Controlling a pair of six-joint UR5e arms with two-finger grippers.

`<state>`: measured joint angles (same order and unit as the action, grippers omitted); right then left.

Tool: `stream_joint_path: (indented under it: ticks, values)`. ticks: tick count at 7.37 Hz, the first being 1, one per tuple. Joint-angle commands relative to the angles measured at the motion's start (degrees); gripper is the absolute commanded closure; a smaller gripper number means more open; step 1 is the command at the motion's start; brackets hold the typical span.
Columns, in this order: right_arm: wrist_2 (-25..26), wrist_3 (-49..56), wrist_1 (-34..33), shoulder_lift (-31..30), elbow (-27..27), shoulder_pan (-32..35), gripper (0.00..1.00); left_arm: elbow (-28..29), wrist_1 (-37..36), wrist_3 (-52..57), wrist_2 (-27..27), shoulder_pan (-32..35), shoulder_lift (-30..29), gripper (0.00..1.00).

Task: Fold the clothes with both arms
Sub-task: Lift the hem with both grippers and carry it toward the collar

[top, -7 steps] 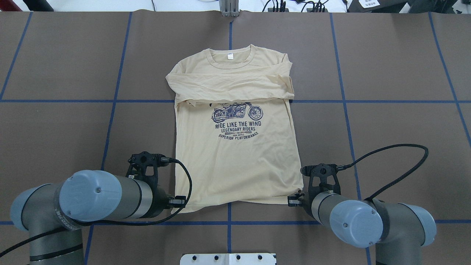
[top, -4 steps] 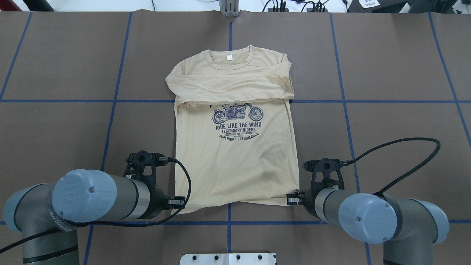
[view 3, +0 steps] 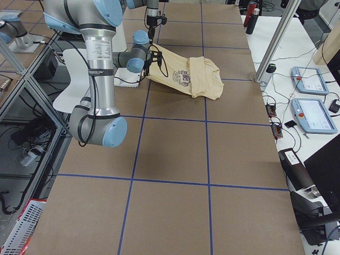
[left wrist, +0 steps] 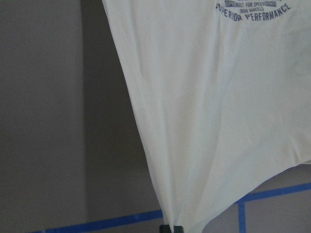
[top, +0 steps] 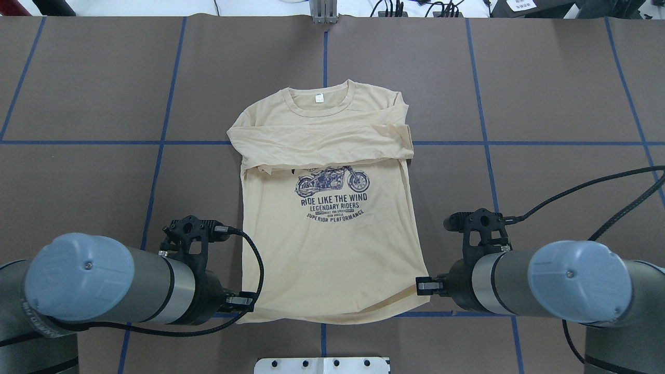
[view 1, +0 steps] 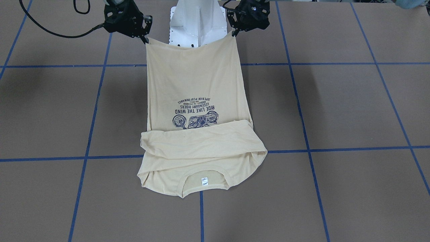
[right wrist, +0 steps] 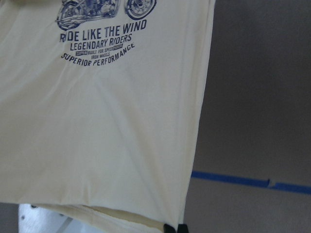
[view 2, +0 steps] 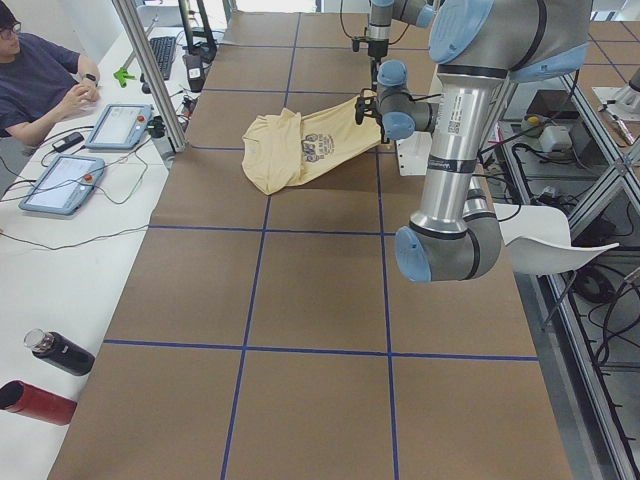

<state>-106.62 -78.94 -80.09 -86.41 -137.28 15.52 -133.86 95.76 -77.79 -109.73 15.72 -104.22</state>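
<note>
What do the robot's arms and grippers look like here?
The left arm and right arm are silver-grey tubes with light blue joint caps. A black cable runs to each black open-frame gripper, the left gripper and right gripper.

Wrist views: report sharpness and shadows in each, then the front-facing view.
Left wrist view: T-shirt washed pale, print slightly soft, dark shadow band on the table beside its edge. Right wrist view: lettering crisp and legible. Front-facing view: even light, no glare, faint shadows beside the lifted cloth.
</note>
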Motion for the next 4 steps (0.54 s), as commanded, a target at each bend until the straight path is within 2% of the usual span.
stream_joint_path:
  ticks: [1,2,4]
  values:
    - [-3.95,-0.50,-0.85,-2.44,-7.98,-3.81,1.00,-11.55,-8.08,-0.08,-5.92,-1.90,1.83,1.00]
    - [-3.07,-0.60,-3.03,-2.27,-7.82,-3.74,1.00,-12.12,-9.52,-0.08,-6.02,-2.70,1.57,1.00]
    - [-0.01,-0.51,-5.51,-1.31,-6.51,-0.76,1.00,-9.07,-9.54,-0.17,-5.33,-2.10,0.60,1.00]
